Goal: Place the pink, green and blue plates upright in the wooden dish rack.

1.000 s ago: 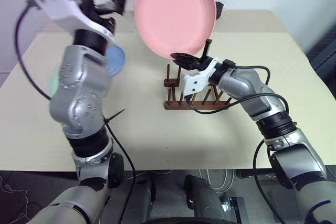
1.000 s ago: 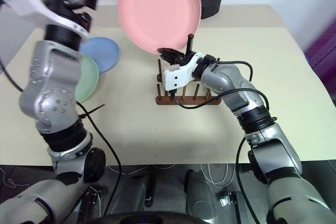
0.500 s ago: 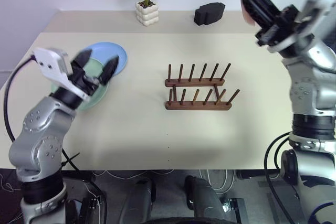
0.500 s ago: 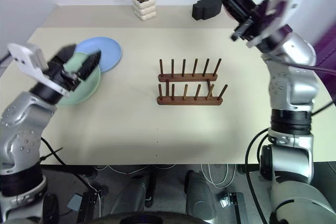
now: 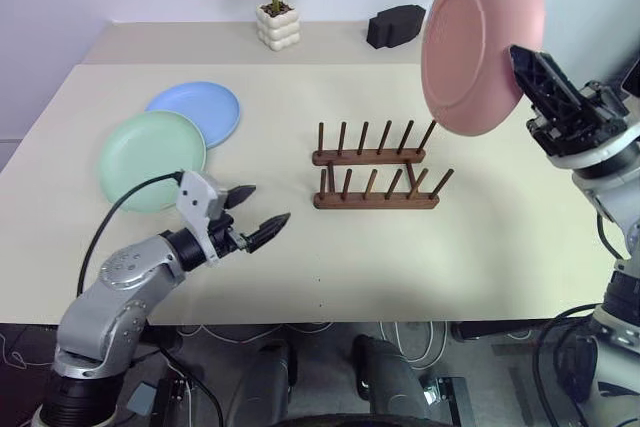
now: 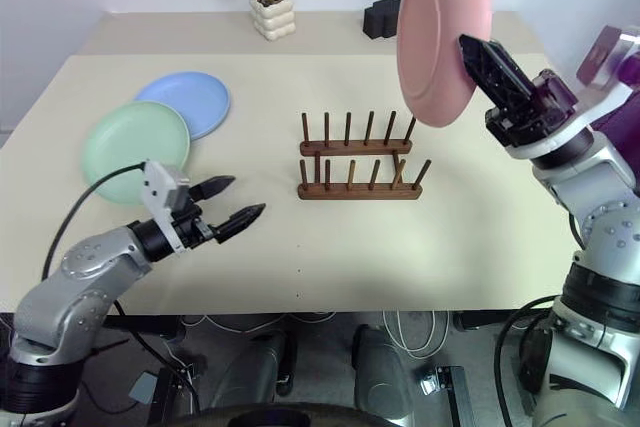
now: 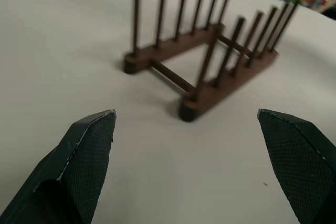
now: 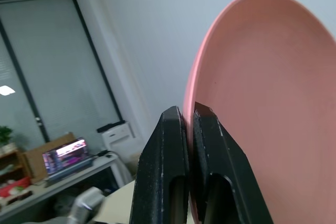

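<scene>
Counter (image 5: 420, 247): broad beige top carrying everything; the wooden dish rack sits near its middle and serves as the landmark below.
Pink plate (image 5: 480, 42): held on edge in the air, high and off to the right of the rack, rim well above peg height, clear of every slot.
Green plate (image 5: 152, 145): lying flat, well to the left of the rack.
Blue plate (image 5: 200, 110): lying flat, left of the rack and a little farther back, its rim tucked under or against the green one; which overlaps which is hard to tell.
Wooden dish rack (image 5: 377, 180): two rails of upright pegs, empty, no plate in it.
Right tool (image 8: 185, 124): right of the rack and raised, fingers pinched tight on the pink plate's rim.
Left tool (image 5: 255, 217): low over the counter, left and in front of the rack, fingers spread wide, holding nothing, aimed at the rack.
Risk: thin rim pinch on a tall plate; it could swing or slip on the way down, strike peg tops, shove the light rack, or land across two slots and lean.
Hidden: the plate's top edge is cut off, and the plate covers the black block behind the rack in part.
</scene>
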{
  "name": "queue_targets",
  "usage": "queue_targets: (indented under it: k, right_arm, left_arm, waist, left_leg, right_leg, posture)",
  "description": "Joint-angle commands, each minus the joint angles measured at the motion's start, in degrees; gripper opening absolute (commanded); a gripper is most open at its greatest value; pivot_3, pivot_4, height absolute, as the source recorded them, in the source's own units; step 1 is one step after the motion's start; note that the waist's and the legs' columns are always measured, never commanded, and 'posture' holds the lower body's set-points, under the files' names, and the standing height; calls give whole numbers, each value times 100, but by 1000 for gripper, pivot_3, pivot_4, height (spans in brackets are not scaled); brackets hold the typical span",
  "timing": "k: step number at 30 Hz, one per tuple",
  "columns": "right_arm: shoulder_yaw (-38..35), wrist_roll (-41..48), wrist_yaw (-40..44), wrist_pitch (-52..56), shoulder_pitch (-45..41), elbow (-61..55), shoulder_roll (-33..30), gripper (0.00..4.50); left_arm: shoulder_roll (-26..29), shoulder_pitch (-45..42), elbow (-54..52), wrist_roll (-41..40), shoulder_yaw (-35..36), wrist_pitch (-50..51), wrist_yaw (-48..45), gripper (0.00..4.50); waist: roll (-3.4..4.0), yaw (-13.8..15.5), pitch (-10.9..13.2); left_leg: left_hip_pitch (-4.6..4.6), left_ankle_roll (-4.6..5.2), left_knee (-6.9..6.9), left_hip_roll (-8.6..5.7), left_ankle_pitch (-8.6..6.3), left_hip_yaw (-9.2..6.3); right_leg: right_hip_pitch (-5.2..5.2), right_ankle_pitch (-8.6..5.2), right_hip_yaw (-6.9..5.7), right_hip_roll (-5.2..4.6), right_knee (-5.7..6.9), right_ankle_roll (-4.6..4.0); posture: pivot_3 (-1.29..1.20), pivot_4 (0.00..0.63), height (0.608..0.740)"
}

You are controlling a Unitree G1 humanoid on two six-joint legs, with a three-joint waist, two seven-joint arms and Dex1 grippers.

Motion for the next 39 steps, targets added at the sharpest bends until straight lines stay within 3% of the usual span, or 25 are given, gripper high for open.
queue_targets:
  k: [1, 39]
  right_arm:
    - [-201, 400, -220, 93, 52, -246, -30, 0]
    - [-172, 110, -184, 734, 435, 1111, 6, 0]
  left_arm:
    - [-60, 3, -52, 77, -140, -208, -118, 4440]
    - [-247, -6, -130, 308, -526, -597, -299, 4440]
  waist:
    - [0, 2, 0]
    - [2, 6, -1]
  left_leg:
    - [0, 0, 1, 0, 0, 0]
    - [-1, 2, 3, -1, 0, 8]
  right_leg:
    - [0, 0, 0, 0, 0, 0]
    - [0, 1, 0, 0, -1, 2]
  posture:
    - [0, 150, 738]
    - [0, 150, 738]
